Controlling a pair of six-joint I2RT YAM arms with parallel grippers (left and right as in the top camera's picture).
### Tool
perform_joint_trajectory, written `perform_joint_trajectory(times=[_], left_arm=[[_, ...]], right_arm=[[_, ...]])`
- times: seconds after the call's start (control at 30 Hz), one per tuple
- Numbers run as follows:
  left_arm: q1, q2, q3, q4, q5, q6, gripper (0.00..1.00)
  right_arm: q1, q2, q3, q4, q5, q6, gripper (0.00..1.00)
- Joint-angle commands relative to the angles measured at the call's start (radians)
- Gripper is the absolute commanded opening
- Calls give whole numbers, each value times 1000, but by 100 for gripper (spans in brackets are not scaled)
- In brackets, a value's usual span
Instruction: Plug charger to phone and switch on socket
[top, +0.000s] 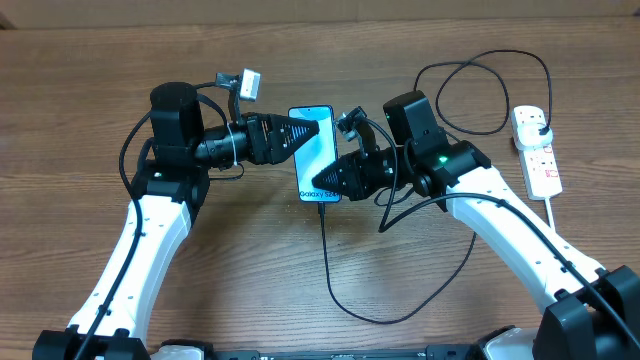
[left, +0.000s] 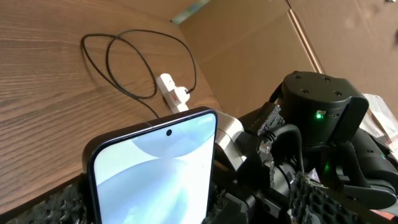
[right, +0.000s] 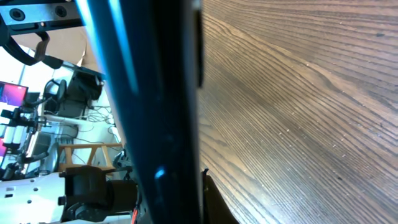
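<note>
While the left tool (top: 312, 130) is open beside the phone (top: 318, 152) mid-worktop (top: 100, 80) with the charger (top: 326, 260) trailing off its near end, the right tool (top: 324, 181), whose grip I can't tell, is sitting nearer the socket (top: 537, 150), which is lying lengthwise well off right.

Phone (top: 316, 152) is closed in on two sides: left gripper (top: 303, 135) sits open beside its left edge, and right gripper (top: 332, 178) crowds its near right corner. Charger (top: 326, 262) cable crosses the table (top: 90, 70) between the arms and loops again just left of the socket (top: 537, 150). Bare table beyond the phone allows passage.
</note>
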Motion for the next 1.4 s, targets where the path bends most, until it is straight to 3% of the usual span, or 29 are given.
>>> perform_joint_trajectory(times=[0.0, 0.37, 0.83, 1.37], left_arm=[[6, -50, 41, 37, 125, 20, 100], [6, -50, 41, 37, 125, 20, 99], [6, -50, 41, 37, 125, 20, 100], [6, -50, 41, 37, 125, 20, 99]], right_arm=[[-61, 54, -51, -33, 286, 121, 4], [-253, 53, -49, 106, -54, 138, 4], [-306, 54, -55, -47, 65, 85, 4], [-304, 56, -221, 29, 65, 89, 4]])
